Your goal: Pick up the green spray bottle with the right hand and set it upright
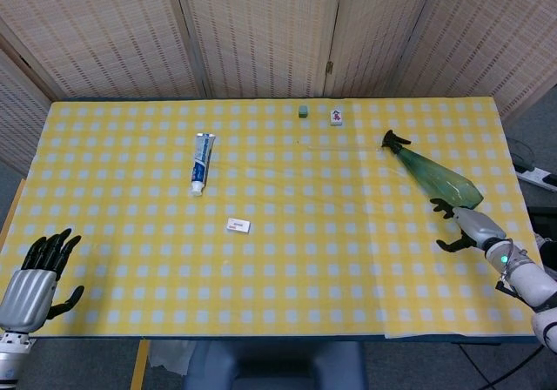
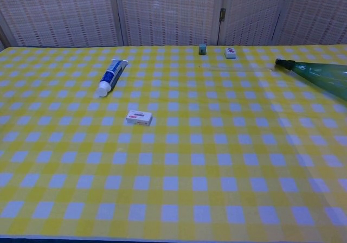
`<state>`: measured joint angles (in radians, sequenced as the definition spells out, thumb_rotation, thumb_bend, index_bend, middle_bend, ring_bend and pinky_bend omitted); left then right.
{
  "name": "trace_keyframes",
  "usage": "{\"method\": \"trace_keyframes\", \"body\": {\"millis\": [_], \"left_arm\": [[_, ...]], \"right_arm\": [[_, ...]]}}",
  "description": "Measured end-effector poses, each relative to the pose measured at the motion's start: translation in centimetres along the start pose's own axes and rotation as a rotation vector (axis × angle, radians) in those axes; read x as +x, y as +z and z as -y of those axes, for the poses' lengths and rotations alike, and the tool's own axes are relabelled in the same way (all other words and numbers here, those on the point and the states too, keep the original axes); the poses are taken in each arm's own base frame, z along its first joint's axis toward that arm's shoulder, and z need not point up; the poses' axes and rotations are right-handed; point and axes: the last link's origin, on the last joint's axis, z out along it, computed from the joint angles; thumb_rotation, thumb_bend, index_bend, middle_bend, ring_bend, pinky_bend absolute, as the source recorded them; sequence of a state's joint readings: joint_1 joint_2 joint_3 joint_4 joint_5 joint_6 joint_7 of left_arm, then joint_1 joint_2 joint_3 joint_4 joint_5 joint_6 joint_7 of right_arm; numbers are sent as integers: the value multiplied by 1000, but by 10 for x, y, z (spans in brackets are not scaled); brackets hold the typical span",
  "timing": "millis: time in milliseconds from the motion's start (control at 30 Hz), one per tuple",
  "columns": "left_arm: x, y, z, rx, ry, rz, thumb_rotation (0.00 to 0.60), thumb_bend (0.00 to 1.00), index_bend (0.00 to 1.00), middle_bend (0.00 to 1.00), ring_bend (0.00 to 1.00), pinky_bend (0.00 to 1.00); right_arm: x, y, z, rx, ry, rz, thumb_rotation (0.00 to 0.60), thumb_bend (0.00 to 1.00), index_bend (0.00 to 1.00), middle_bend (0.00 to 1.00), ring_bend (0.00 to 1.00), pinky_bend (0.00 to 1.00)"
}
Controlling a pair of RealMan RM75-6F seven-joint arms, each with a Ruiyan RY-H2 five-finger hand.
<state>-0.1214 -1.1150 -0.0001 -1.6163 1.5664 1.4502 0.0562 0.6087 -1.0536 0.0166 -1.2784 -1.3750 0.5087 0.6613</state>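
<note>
Green spray bottle (image 1: 438,176) flat (unheld)

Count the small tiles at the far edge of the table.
2: a green tile and, just right of it, a white tile with red markings, both near the far edge.

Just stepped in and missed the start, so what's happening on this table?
A two-armed robot is working on a green spray bottle, which lies on its side near the right end of the yellow checked table. The right robot hand is just below the bottle's base, fingers apart, holding nothing. The left robot hand waits open at the near left corner. A toothpaste tube and a small box lie untouched.
</note>
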Motion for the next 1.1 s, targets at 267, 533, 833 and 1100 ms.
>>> {"method": "trace_keyframes", "body": {"millis": [267, 533, 833, 1100], "left_arm": [[-2, 0, -2, -5, 3, 7, 600, 376, 0, 17, 44, 0], [-3, 1, -3, -12, 2, 15, 600, 377, 0, 17, 47, 0], [-3, 1, -2, -12, -15, 27, 600, 376, 0, 17, 47, 0], [0, 2, 3, -16, -52, 24, 600, 376, 0, 17, 46, 0]], "right_arm": [[25, 9, -16, -55, 112, -82, 600, 419, 31, 180, 207, 0], [51, -3, -9, 34, 273, -167, 600, 417, 33, 130, 181, 0], [76, 16, 13, 20, 138, -222, 600, 403, 30, 85, 127, 0], [90, 56, 42, -87, -56, -232, 600, 388, 14, 58, 94, 0]]}}
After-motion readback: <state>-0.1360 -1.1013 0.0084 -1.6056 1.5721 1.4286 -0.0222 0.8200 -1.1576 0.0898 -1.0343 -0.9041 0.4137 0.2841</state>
